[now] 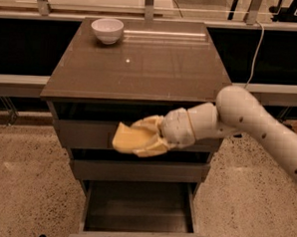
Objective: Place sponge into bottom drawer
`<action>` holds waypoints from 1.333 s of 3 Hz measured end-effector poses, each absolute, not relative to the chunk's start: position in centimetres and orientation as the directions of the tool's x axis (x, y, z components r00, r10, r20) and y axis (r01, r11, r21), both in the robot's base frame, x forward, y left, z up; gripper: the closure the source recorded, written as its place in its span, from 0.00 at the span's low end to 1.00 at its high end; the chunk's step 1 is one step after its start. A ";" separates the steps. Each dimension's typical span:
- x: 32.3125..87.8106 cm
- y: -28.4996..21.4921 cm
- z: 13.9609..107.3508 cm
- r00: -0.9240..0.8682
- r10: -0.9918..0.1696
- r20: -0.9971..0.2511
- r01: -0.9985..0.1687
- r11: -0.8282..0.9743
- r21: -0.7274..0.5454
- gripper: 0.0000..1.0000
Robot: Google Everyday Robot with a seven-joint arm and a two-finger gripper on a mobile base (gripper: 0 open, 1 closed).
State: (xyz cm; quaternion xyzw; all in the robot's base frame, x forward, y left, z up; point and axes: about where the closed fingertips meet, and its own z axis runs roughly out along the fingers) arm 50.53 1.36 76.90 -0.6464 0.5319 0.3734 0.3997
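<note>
While the white, rounded robot arm (258,121) reaches in from the right side of the camera view, the two-finger gripper (137,138) sits in front of the grey-brown three-drawer cabinet (136,70), below its flat top and level with the upper drawer front (83,134). The jaws are clenched on the pale-yellow soft sponge (123,139): one finger lies over its upper side and the other under its lower side. The sponge projects beyond the fingertips toward the left of the view and is clear of every surface.

Directly below the jaws, well apart from them, is the bottom drawer (138,212), a shallow box with a plain flat front and a dark interior. It is pulled out toward the camera, and its floor is exposed. Between the jaws and that drawer lies the middle drawer front (136,170), set back behind the gripper.

Above and behind the jaws, at the far left corner of the cabinet top, stands a small white round bowl (107,29), upright and well apart from the gripper. A thin pale cable (256,46) hangs behind the arm. The cabinet stands on a speckled beige floor (25,184).
</note>
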 end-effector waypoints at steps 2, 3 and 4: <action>47.7 -2.4 69.2 0.046 -0.428 -0.903 -0.997 -0.073 -0.016 1.00; 47.7 -1.8 67.8 0.038 -0.392 -0.919 -0.997 -0.077 -0.008 1.00; 46.6 -1.2 61.7 0.045 -0.366 -0.929 -0.999 -0.043 -0.032 1.00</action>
